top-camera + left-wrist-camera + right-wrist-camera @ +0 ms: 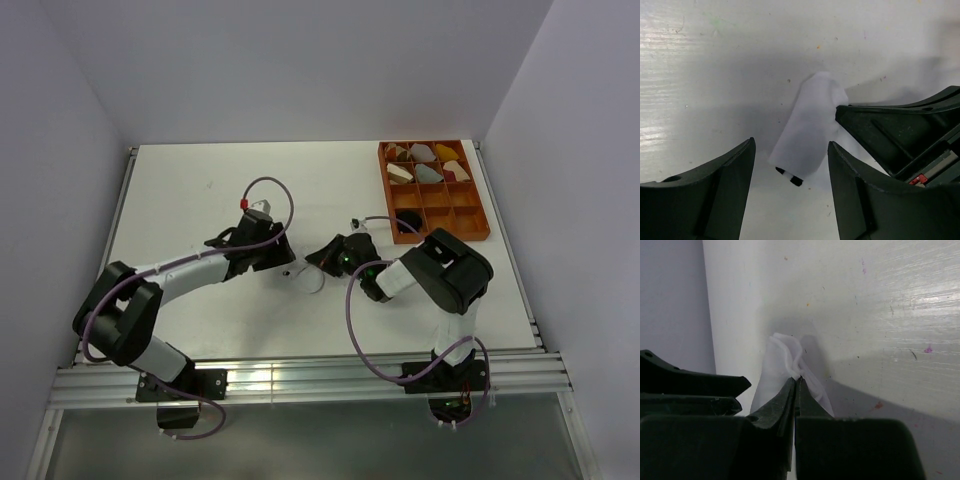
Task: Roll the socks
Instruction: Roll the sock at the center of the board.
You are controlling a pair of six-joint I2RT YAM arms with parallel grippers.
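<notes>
The white sock [810, 125] lies folded on the table, its black-striped cuff [790, 177] at the near end. It also shows in the top view [311, 282] between the two arms. My left gripper [790, 145] is open, its fingers on either side of the sock just above the table. My right gripper [796, 379] is shut, pinching a bunched edge of the white sock [782, 360]. In the top view the left gripper [288, 262] and right gripper [320, 262] meet over the sock. A dark bundle [408, 219], perhaps the black sock, sits in the tray.
An orange compartment tray [482, 205] at the back right holds tan, grey, yellow and brown rolled bundles. The right gripper's body [905, 130] crowds the right of the left wrist view. Table edges and walls lie on both sides.
</notes>
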